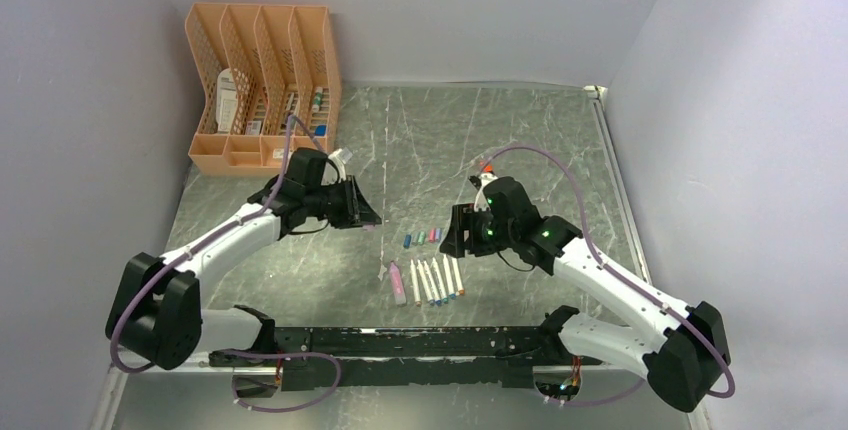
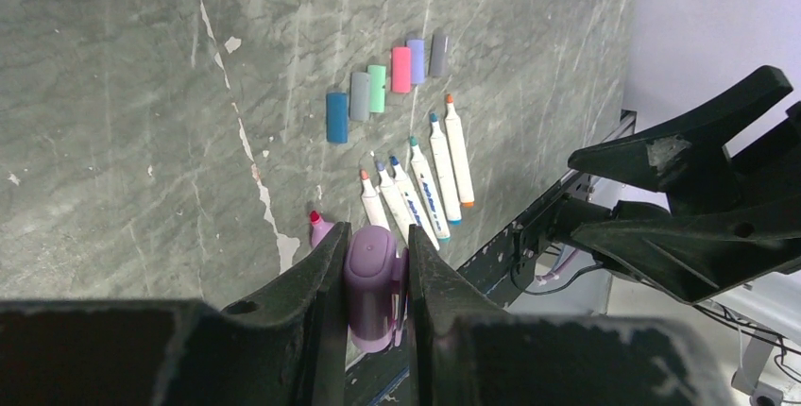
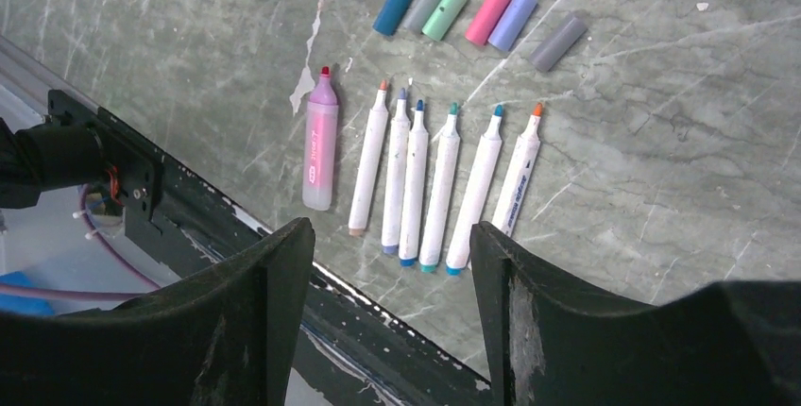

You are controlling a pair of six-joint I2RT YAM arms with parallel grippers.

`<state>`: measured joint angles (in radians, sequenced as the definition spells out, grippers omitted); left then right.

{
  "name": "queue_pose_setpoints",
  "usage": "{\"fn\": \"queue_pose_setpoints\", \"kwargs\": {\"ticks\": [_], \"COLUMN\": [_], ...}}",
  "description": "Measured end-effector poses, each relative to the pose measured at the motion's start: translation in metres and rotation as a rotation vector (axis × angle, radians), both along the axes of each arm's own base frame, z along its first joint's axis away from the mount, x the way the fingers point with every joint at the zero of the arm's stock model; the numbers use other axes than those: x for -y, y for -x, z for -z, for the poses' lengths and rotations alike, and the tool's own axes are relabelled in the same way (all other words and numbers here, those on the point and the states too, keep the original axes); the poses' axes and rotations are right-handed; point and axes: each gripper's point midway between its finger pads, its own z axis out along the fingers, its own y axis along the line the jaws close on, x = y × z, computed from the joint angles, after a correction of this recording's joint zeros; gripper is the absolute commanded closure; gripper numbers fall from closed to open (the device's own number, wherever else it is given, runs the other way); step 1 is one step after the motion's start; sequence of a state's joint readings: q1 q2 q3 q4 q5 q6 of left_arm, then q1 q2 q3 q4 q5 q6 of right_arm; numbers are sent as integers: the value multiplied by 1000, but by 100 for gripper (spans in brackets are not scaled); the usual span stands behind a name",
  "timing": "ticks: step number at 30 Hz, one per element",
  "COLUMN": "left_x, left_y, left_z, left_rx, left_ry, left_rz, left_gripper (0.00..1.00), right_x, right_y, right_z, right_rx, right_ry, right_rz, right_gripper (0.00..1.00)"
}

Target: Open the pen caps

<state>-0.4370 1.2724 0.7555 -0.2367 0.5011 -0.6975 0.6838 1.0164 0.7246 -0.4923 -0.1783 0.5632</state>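
Note:
My left gripper [image 2: 376, 238] is shut on a chunky pale purple pen cap [image 2: 372, 285], held above the table's left side [image 1: 362, 214]. Several small pen caps [image 3: 445, 12] lie in a row on the table: blue [image 2: 336, 117], grey, teal, pink [image 2: 401, 69], lilac and grey. Below them lie several uncapped white pens [image 3: 444, 179] side by side, and a pink highlighter [image 3: 321, 142] with its red tip bare. My right gripper [image 3: 392, 264] hovers open and empty over the pens' tip ends, to the right of the row [image 1: 456, 234].
An orange file organiser [image 1: 262, 85] stands at the back left. A black rail [image 1: 400, 342] runs along the table's near edge, just below the pens. Pale walls close in on the left, back and right.

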Motion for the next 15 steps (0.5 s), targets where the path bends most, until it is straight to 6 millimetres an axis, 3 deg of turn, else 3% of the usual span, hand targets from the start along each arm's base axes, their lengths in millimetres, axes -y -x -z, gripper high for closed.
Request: {"fn": "queue_pose_setpoints", "kwargs": {"ticks": [15], "left_x": [16], "left_y": [-2], "left_z": [37], "left_rx": [-79], "left_ry": [-56], "left_rz": [25], "left_gripper": [91], "right_x": [16], "right_y": [-11], "right_z": [6], "right_rx": [-21], "right_ry": [5], "right_rz": [5], "right_gripper": [38]}}
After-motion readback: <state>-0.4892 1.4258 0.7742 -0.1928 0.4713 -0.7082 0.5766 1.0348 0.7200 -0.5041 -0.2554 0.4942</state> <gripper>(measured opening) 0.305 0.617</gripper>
